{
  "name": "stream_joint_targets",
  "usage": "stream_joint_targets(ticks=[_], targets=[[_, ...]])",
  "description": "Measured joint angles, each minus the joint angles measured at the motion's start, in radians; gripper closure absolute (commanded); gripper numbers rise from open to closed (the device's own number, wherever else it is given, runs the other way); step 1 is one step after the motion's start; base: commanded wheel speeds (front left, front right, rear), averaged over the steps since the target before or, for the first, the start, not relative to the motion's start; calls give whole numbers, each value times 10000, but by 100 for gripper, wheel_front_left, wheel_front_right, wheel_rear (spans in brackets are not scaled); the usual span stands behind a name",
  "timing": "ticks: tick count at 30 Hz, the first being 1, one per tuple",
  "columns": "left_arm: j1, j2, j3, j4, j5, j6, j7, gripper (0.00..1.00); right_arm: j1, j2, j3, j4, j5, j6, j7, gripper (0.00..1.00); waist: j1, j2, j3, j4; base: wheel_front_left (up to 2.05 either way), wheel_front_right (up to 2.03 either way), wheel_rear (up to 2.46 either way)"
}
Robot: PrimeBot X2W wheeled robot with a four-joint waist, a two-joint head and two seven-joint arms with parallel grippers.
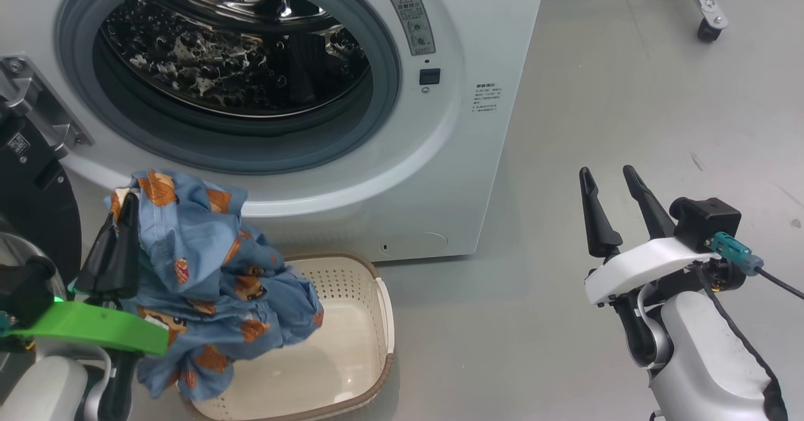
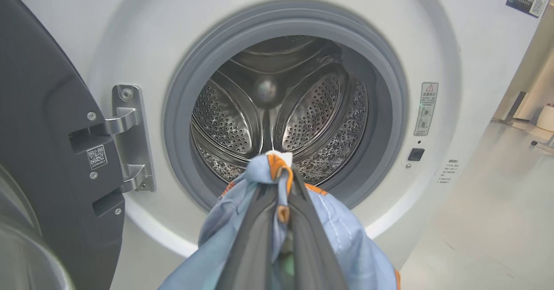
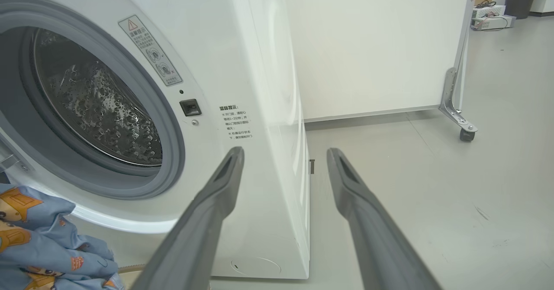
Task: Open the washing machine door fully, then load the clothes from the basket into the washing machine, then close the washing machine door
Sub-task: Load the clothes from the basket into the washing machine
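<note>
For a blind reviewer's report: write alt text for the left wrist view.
The left pincer, shut on the light blue clothes, holds them up before the open mouth of the washing machine, its perforated steel drum behind. The washing machine door stands swung open at the left on a metal hinge.

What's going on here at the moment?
The left fingers are shut on the clothes, held up over the basket in front of the washing machine. Its door stands open at the left; the clothes are not yet in the drum. The right fingers are open, hovering above the floor.
</note>
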Motion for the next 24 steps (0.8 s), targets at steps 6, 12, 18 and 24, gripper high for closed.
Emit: stream_joint_targets(ticks=[6, 12, 18, 24], targets=[[361, -199, 105, -554, 150, 88, 0, 100, 204, -25, -38, -117, 0, 2, 0, 0, 0, 0, -60, -80, 0, 0, 0], [477, -203, 196, -961, 353, 130, 0, 100, 204, 8, -19, -213, -2, 31, 0, 0, 0, 0, 47, -201, 0, 0, 0], [469, -178, 203, -1160, 579, 104, 0, 100, 204, 12, 19, -238, -15, 31, 0, 0, 0, 0, 110, -279, 0, 0, 0], [162, -65, 267, -1333, 729, 102, 0, 100, 199, 111, 221, -316, -29, 84, 0, 0, 0, 0, 254, -507, 0, 0, 0]])
